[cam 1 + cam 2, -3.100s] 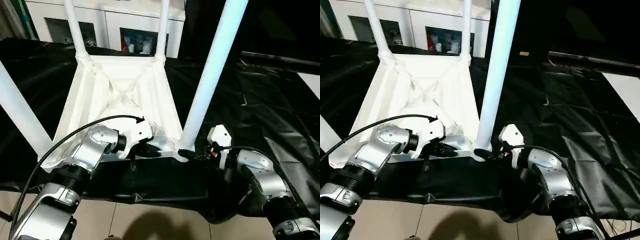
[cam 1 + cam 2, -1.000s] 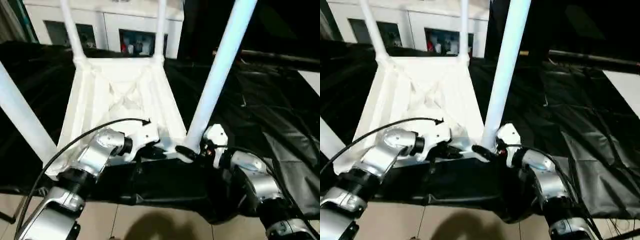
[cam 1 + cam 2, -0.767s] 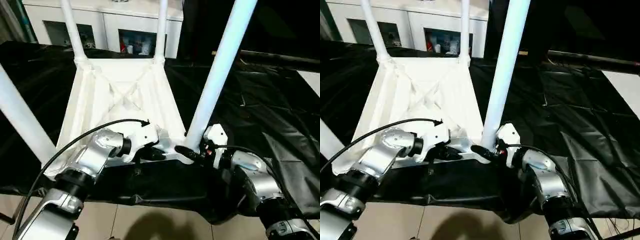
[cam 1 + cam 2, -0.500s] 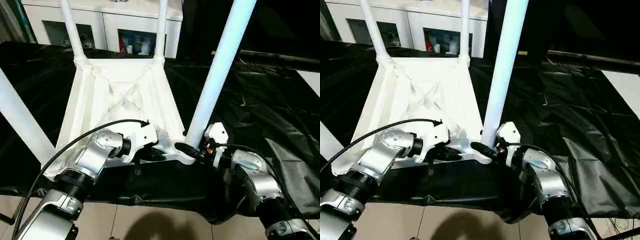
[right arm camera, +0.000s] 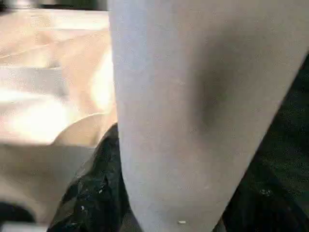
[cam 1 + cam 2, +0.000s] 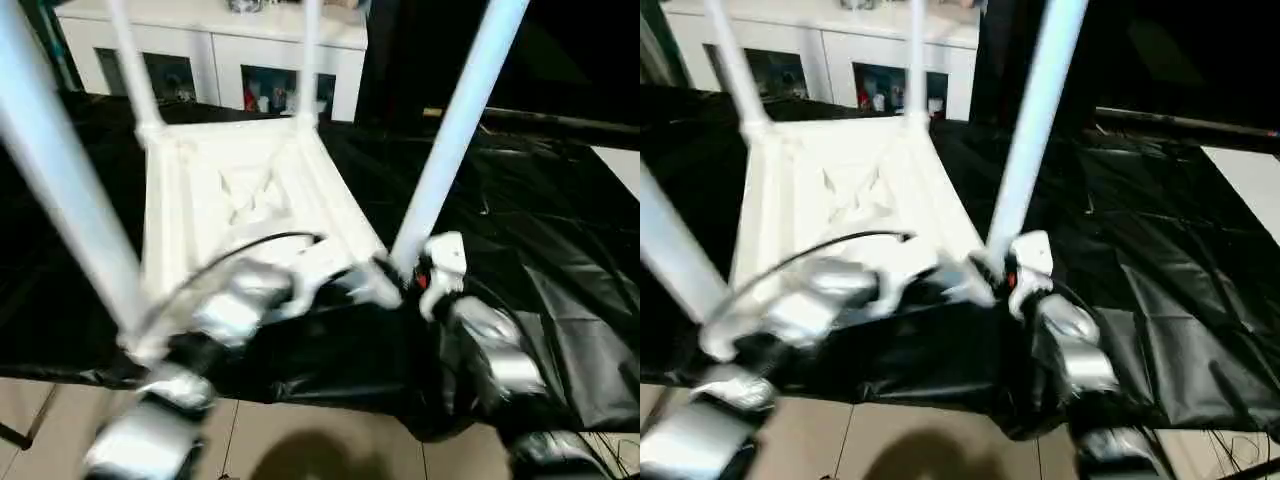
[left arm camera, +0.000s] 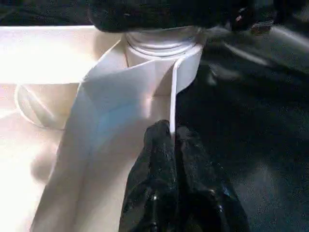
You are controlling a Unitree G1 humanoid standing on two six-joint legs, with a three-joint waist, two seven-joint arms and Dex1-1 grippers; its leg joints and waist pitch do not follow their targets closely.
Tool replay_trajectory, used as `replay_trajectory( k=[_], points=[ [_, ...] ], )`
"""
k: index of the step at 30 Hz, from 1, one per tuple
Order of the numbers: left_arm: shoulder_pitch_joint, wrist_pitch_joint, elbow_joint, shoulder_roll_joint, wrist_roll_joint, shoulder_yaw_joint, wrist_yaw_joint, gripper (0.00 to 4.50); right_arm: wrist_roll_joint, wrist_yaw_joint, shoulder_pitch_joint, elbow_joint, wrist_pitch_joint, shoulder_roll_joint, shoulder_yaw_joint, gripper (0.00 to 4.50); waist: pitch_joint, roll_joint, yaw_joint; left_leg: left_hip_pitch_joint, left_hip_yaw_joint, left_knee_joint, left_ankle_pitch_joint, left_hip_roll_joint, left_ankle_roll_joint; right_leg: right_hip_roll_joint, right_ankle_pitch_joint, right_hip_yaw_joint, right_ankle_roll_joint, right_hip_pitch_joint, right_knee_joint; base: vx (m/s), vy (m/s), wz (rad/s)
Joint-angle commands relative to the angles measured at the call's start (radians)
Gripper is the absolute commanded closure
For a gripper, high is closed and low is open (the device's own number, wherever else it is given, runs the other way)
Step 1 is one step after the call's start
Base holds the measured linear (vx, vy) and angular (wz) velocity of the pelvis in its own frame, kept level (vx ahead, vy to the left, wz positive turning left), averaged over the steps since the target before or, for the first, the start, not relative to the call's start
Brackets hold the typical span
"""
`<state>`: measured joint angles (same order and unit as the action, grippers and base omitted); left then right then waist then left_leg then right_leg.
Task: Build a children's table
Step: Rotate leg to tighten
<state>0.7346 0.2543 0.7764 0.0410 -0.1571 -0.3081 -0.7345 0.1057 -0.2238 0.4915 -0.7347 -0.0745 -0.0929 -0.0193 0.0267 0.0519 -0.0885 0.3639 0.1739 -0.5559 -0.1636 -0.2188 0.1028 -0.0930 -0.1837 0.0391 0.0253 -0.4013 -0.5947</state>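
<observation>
From my head cameras, the children's table (image 6: 250,190) lies upside down on the black-draped work table (image 6: 560,230), its ribbed underside facing up and its long axis running from the near edge of the drape, by me, toward the far edge. All four legs rise out of the corner sockets: two thin-looking ones at the far corners, one broad one at the near left (image 6: 60,170), and the near right leg (image 6: 455,135) leaning up and to the right. The drape to the right of the table is bare and crumpled, with plenty of room there; on the left the top sits closer to the drape's side edge. Beyond the far edge stands a white cabinet (image 6: 260,60) with glass doors and small items behind the glass; I cannot make out what they are. Below the near edge there is pale tiled floor (image 6: 300,450).

My left gripper (image 6: 345,280) sits at the near rim of the top, just beside the near right socket. My right gripper (image 6: 392,270) is at the foot of the near right leg.

From my left wrist, my fingers (image 7: 161,159) are pressed together on a thin white rib (image 7: 173,92) running up to the socket collar.

From my right wrist, my fingers (image 5: 94,193) are clamped on either side of the leg (image 5: 193,111).
</observation>
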Motion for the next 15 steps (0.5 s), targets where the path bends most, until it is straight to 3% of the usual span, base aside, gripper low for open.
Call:
replay_trajectory(
  k=[1, 7, 9, 12, 13, 14, 15],
  points=[
    [0.01, 0.006, 0.073, -0.037, -0.01, 0.016, 0.106, 4.5, -0.051, 0.101, -0.002, -0.083, 0.057, 0.016, 0.013, 2.53, -0.042, -0.001, 0.005, -0.008, 0.004, 0.068, -0.346, 0.003, 0.02, -0.029, -0.378, -0.02, -0.118, 0.026, 0.089, 0.0, 0.0, 0.0],
    [0.049, -0.055, 0.132, -0.038, -0.038, -0.005, 0.11, 4.5, -0.052, 0.061, 0.04, -0.099, 0.01, 0.057, 0.031, 2.53, -0.046, 0.001, 0.0, -0.002, 0.005, 0.064, -0.317, 0.003, -0.014, -0.03, -0.299, -0.019, -0.127, 0.032, 0.085, 0.0, 0.0, 0.0],
    [0.054, -0.064, 0.145, -0.034, -0.039, -0.006, 0.109, 4.5, -0.04, 0.039, 0.038, -0.092, -0.005, 0.06, 0.026, 1.97, -0.046, -0.001, -0.002, 0.0, 0.006, 0.064, -0.311, 0.003, -0.021, -0.031, -0.282, -0.019, -0.137, 0.034, 0.084, 0.0, 0.0, 0.0],
    [0.062, -0.094, 0.164, -0.016, -0.046, -0.016, 0.095, 4.5, 0.014, -0.022, 0.024, -0.051, -0.023, 0.055, -0.001, 1.78, -0.043, -0.003, -0.001, 0.001, 0.004, 0.067, -0.333, 0.002, -0.026, -0.032, -0.306, -0.017, -0.14, 0.035, 0.086, 0.0, 0.0, 0.0],
    [0.065, -0.111, 0.172, -0.006, -0.049, -0.021, 0.077, 4.5, 0.031, -0.062, 0.013, -0.023, -0.022, 0.038, -0.003, 1.64, -0.042, -0.01, -0.001, 0.001, 0.003, 0.07, -0.342, 0.003, -0.025, -0.032, -0.322, -0.016, -0.136, 0.035, 0.089, 0.0, 0.0, 0.0],
    [0.066, -0.137, 0.177, 0.004, -0.053, -0.028, 0.052, 4.5, 0.048, -0.112, -0.002, 0.013, -0.007, 0.019, 0.002, 1.49, -0.04, -0.006, -0.001, -0.001, 0.002, 0.07, -0.371, 0.002, -0.029, -0.03, -0.359, -0.016, -0.123, 0.035, 0.097, 0.0, 0.0, 0.0],
    [0.065, -0.148, 0.179, 0.012, -0.054, -0.031, 0.031, 4.5, 0.064, -0.171, -0.022, 0.057, 0.008, -0.003, 0.013, 1.36, -0.041, -0.008, 0.0, -0.002, 0.001, 0.07, -0.374, 0.001, -0.028, -0.032, -0.362, -0.016, -0.125, 0.034, 0.095, 0.0, 0.0, 0.0]
  ],
)
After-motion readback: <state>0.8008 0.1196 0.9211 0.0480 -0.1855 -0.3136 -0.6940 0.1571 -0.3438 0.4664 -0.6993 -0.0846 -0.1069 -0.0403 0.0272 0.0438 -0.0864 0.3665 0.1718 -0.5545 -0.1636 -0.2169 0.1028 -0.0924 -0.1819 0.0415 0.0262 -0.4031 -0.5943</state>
